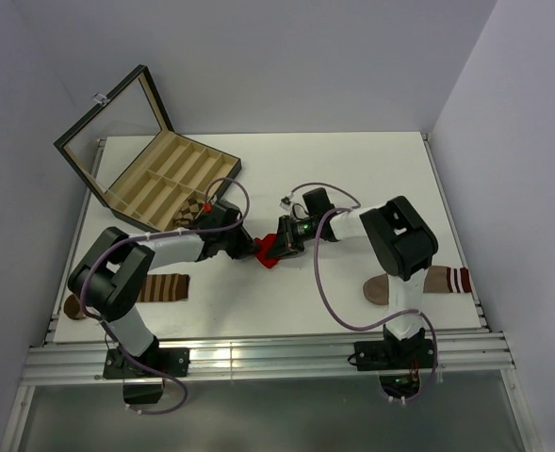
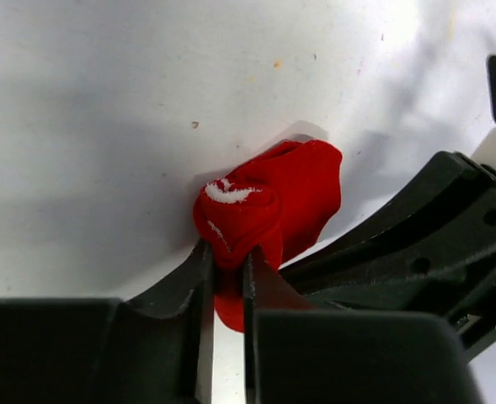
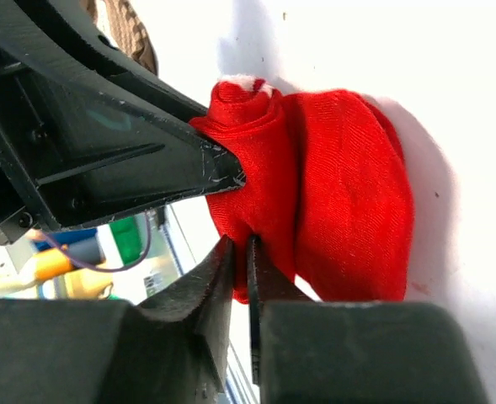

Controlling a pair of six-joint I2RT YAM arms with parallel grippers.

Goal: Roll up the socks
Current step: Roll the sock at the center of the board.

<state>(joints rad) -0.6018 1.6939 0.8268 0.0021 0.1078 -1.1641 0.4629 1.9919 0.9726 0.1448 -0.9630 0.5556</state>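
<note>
Near the bench's middle the red sock (image 2: 291,192) lies partly rolled; the left gripper (image 2: 226,254) is clenched on its rolled end; the right gripper (image 3: 239,249) nips its other side; the argyle sock (image 1: 195,207) lies toward the far-left corner inside the open box (image 1: 202,144).
</note>
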